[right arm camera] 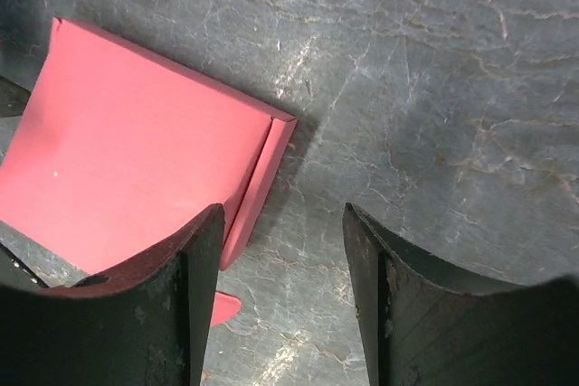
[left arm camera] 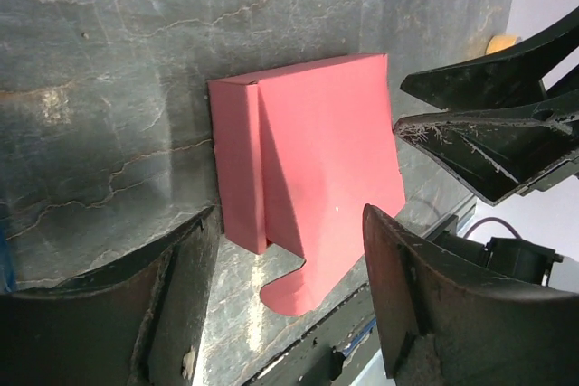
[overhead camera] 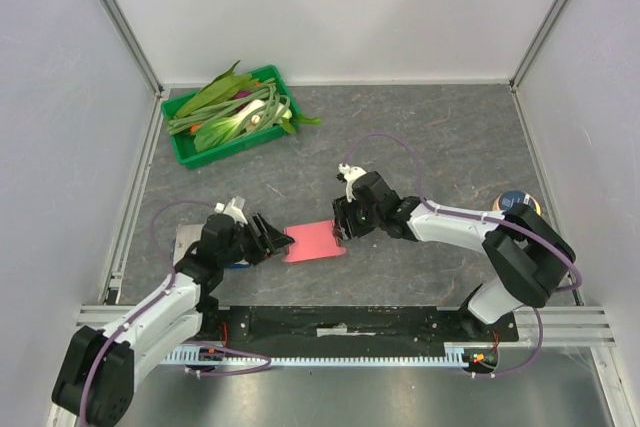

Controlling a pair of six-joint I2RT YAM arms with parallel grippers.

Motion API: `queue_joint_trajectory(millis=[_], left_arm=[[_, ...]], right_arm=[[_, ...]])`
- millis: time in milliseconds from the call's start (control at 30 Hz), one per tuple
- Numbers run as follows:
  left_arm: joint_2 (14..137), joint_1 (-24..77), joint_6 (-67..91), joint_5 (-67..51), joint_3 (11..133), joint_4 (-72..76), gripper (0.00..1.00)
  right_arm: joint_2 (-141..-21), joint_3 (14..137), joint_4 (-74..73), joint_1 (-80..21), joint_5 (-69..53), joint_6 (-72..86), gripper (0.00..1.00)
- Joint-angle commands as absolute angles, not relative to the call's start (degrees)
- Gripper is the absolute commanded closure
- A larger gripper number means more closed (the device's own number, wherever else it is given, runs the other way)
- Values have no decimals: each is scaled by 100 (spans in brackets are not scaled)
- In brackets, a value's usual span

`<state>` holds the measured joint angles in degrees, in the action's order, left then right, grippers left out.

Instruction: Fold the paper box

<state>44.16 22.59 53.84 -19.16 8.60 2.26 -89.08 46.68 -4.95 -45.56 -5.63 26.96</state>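
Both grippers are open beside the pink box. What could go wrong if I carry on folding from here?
1. The paper box lies loose on the table, held by neither open gripper; a one-sided push may slide it rather than crease it.
2. The left gripper and right gripper face each other closely across it and could collide.
3. The folded side flap might spring open.

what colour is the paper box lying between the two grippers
Pink-red, plain with no print. The paper box shows best in the left wrist view.
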Motion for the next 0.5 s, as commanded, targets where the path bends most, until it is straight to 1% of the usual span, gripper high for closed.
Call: queue_joint_trajectory(millis=[0, 133, 300, 433, 467], left_arm=[[4579, 2268, 5107, -2127, 607, 913, 30], [4921, 2268, 5010, -2250, 483, 1186, 37], [5510, 2276, 4694, -2223, 457, 1327, 38], [5722, 2268, 4605, -2302, 492, 1476, 41], [5678, 2268, 4605, -2346, 501, 1459, 41]], right_arm=[[-8728, 4220, 359, -4535, -800, 2848, 38], [-8675, 3798, 624, -4527, -642, 2839, 41], [-8692, 3709, 537, -4597, -361, 2602, 43], [-8570, 3674, 580, -4614, -483, 2741, 42], [-8552, 3665, 589, -4606, -483, 2786, 44]])
